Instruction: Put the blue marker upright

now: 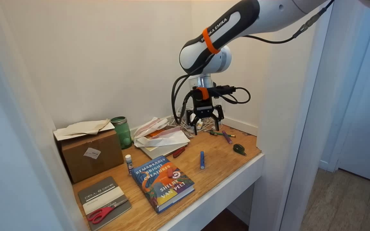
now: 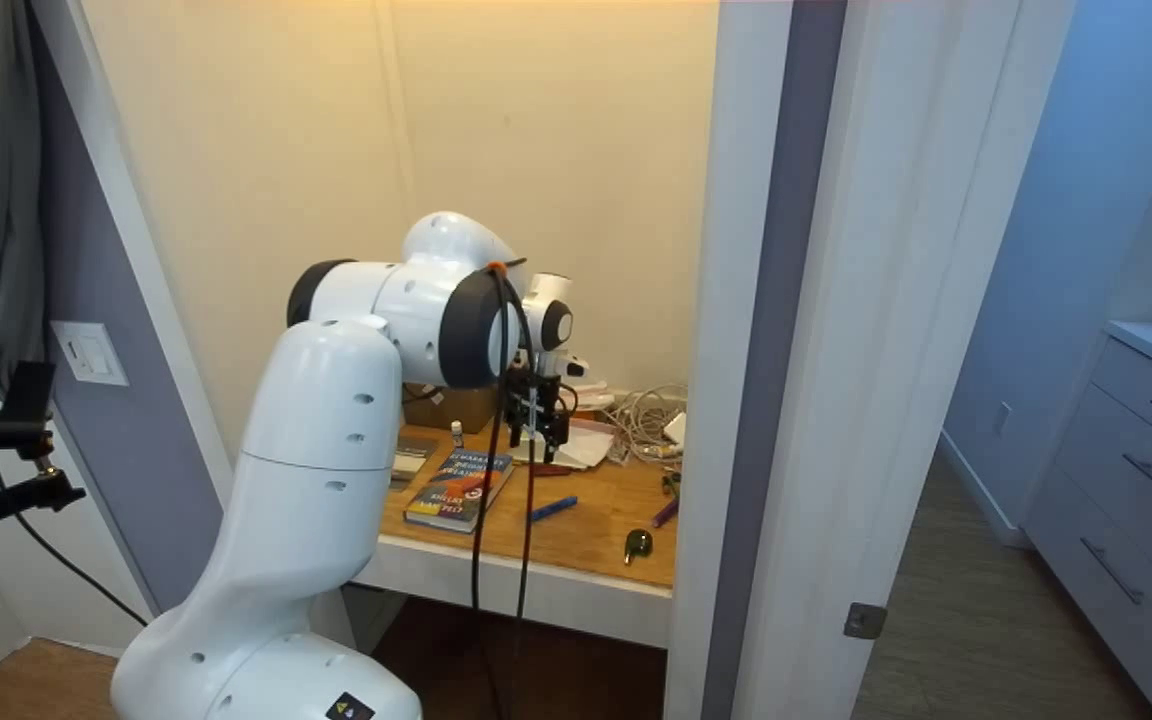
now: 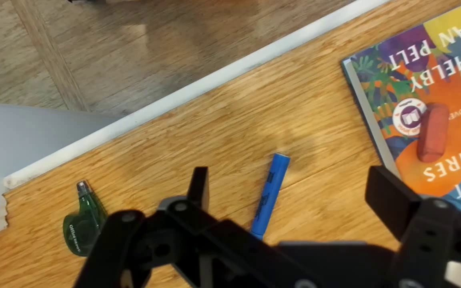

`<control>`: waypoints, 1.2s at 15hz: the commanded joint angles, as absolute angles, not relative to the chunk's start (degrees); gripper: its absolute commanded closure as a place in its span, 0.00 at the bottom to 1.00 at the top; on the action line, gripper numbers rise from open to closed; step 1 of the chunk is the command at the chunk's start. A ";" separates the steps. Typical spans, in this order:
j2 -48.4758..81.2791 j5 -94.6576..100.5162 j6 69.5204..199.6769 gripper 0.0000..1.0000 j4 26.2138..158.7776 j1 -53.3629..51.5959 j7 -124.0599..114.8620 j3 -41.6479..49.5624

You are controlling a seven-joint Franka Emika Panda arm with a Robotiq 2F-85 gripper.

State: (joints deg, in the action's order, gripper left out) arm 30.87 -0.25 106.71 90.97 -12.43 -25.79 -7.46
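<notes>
The blue marker [image 1: 202, 159] lies on its side on the wooden desk, to the right of the book. It also shows in an exterior view [image 2: 554, 509] and in the wrist view [image 3: 271, 188], where its lower end is hidden behind the gripper. My gripper [image 1: 206, 131] is open and empty, held well above the desk. In the wrist view the fingertips [image 3: 290, 188] are wide apart, with the marker in the picture between them. The gripper touches nothing.
The blue-covered book [image 1: 162, 183] bears a reddish block [image 3: 433, 133]. A dark green tape dispenser [image 1: 239, 149], a purple marker [image 1: 227, 137] and a red tool [image 1: 179, 152] lie around. A glue stick [image 1: 129, 164] and box [image 1: 92, 155] stand left. Walls enclose the desk.
</notes>
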 commanded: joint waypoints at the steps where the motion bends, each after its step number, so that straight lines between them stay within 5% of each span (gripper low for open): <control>1: 37.77 -3.74 103.85 0.00 84.14 -11.47 -21.40 -6.35; 18: 53.17 -13.55 105.35 0.00 71.46 -9.02 -18.50 -6.26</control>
State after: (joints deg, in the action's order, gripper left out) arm 51.19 -11.51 104.14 74.34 -9.19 -18.17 -6.47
